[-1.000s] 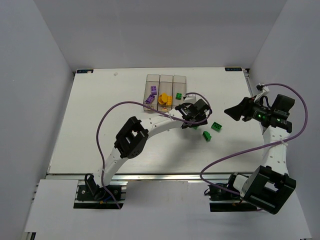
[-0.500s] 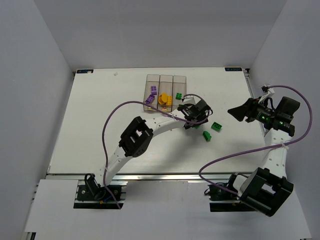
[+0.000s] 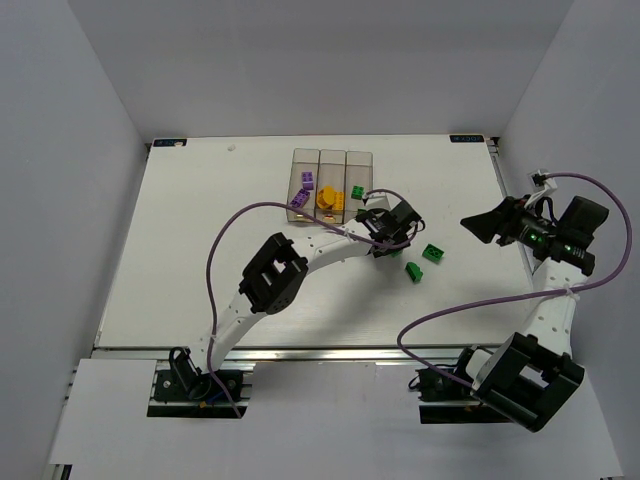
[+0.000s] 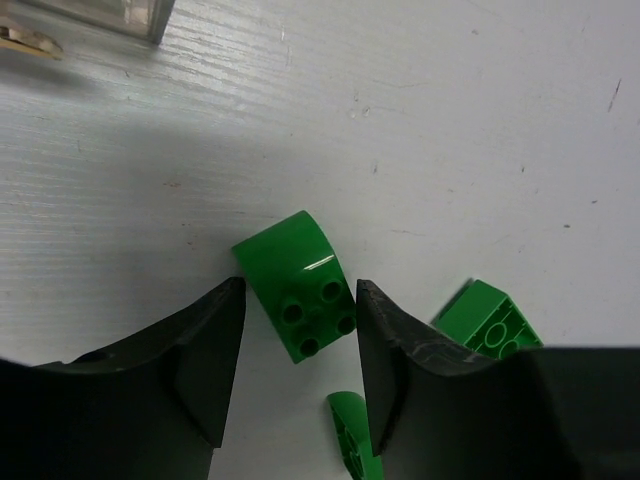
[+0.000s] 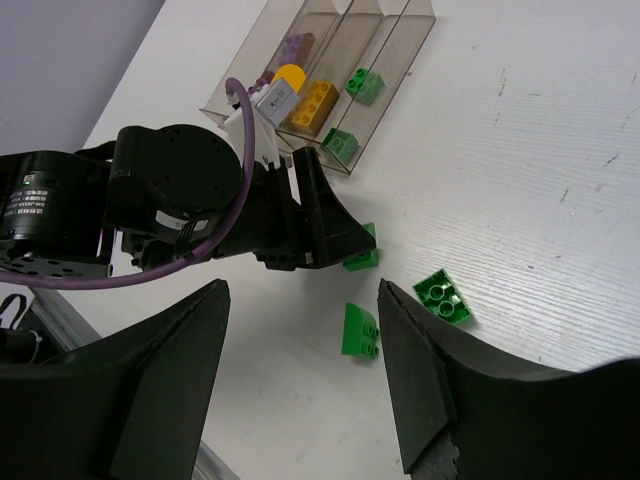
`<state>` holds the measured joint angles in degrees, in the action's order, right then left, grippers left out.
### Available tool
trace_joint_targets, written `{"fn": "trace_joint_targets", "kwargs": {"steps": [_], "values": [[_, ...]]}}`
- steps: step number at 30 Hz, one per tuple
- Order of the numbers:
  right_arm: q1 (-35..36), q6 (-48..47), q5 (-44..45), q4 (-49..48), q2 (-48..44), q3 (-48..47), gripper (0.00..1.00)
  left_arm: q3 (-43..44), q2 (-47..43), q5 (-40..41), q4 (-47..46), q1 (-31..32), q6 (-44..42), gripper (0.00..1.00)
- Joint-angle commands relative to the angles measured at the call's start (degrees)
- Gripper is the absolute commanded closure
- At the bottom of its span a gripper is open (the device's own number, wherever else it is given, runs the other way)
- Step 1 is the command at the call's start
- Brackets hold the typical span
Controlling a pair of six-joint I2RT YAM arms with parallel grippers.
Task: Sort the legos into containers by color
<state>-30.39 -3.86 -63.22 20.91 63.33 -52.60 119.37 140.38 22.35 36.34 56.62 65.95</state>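
The left fingers [image 4: 205,350] are held partly open astride a curved green lego [image 4: 295,275] that lies flat on the desk [image 4: 450,120]. One finger seems to be against it, and a narrow gap is left at the other. A second green lego [image 4: 490,320] and a third green lego [image 4: 350,445] lie just beside. The right fingers [image 5: 170,370] are spread wide with nothing between them, above the desk's right side. Beyond, the containers [image 3: 332,160] are seen with purple, orange and green bricks inside.

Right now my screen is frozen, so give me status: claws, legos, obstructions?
Left claw open astride a green lego, not clamped. Right claw open, empty, held aside. A second green lego lies close beside.
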Motion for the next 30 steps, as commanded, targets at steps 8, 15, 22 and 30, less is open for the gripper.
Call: {"fn": "trace_joint_targets", "kwargs": {"steps": [8,15,22,30], "values": [[-1.6,0.9,-3.6,-1.7,-0.7,0.9,0.34,-5.8,-3.4,1.3,4.4,-0.3,-5.5,0.50],[-1.8,1.0,-3.8,-2.0,-0.8,1.5,0.35,-15.6,-10.3,3.6,5.1,0.8,-11.5,0.60],[-1.7,1.3,-4.2,-2.7,-0.9,2.1,0.37,-22.4,-17.4,2.7,4.0,1.3,-23.3,0.92],[-1.2,1.3,-4.7,-3.8,-1.4,3.1,0.40,-27.3,-28.7,0.2,-4.6,0.5,-35.3,0.99]]}}
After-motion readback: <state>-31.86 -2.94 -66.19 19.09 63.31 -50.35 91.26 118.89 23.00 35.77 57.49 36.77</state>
